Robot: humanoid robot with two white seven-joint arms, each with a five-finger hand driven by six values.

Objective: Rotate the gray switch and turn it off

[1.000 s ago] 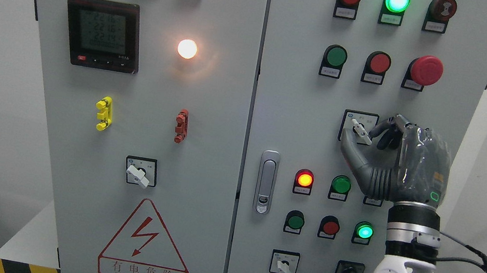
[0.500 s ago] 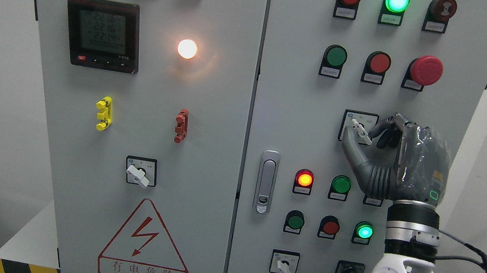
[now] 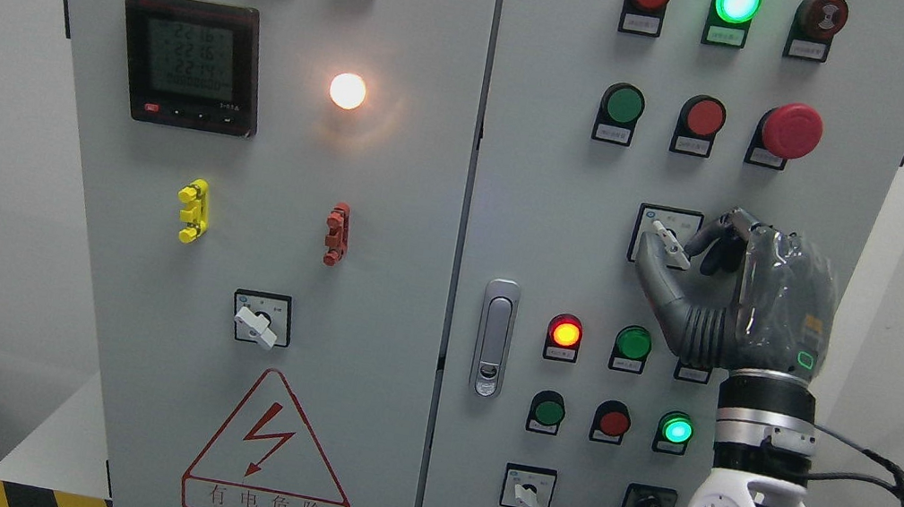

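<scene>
Since the earlier frame the right robot hand (image 3: 692, 255) has barely moved, thumb and fingers pinched on the small gray rotary switch (image 3: 669, 243) on the right cabinet door (image 3: 540, 213), apparently gripping it. The hand hides one indicator below; a red mushroom button (image 3: 791, 130) sits above. The lever tilts up-left.

Bare panel left of the gray switch (image 3: 668, 242); red mushroom button (image 3: 791, 130) close above, indicator lamps (image 3: 634, 343) below
</scene>
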